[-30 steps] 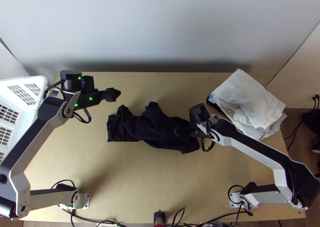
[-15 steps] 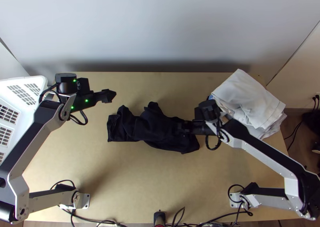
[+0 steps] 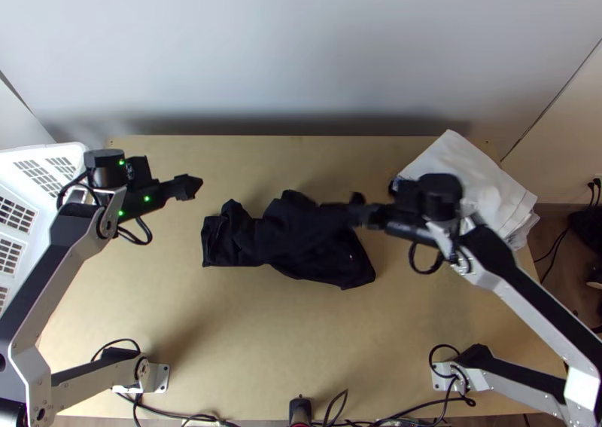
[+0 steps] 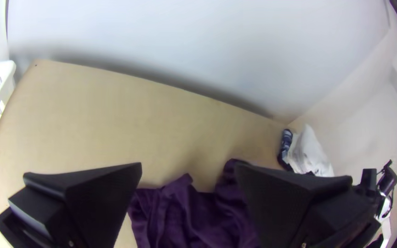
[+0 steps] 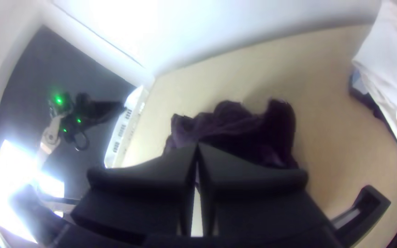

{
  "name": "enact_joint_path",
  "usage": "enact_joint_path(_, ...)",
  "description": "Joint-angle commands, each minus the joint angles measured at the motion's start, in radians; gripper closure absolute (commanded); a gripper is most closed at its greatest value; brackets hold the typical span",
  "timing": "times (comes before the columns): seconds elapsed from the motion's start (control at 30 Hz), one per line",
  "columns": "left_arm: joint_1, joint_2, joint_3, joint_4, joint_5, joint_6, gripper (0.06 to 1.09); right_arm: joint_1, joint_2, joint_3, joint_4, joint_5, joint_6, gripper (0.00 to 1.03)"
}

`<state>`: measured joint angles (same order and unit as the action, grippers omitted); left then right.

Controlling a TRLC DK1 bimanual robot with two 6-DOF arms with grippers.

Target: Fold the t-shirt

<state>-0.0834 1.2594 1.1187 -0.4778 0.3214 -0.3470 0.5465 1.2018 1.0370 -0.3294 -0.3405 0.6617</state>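
Dark t-shirt [image 3: 301, 242] bunched, mid-frame on the bench [image 3: 248, 352]; right gripper [image 5: 197, 146] over its right part in the top view, fingers clenched on a pinch of its fabric, so a low sweep could drag the loose folds into a tighter wad. Left gripper [image 3: 197, 186], upper left of frame, has fingers released and clear of the shirt; a blind pinch there could catch several layers, since the bunching hides hem and sleeves. Right wrist swinging low could scuff the white cloth pile [image 3: 466, 171], upper right.
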Motion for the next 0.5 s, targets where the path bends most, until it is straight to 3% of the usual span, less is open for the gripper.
enact_joint_path(0.0, 0.016, -0.026, -0.094, 0.004, 0.01, 0.011, 0.1, -0.092, -0.085, 0.106, 0.038, 0.044, 0.006, 1.0)
enact_joint_path(0.17, 0.011, -0.058, -0.138, 0.028, 0.01, 0.0, 0.1, -0.203, -0.119, 0.123, 0.058, 0.121, -0.005, 1.0)
enact_joint_path(0.47, -0.078, -0.052, -0.169, 0.031, 0.016, -0.038, 0.1, -0.174, -0.137, 0.147, 0.067, 0.127, -0.03, 1.0)
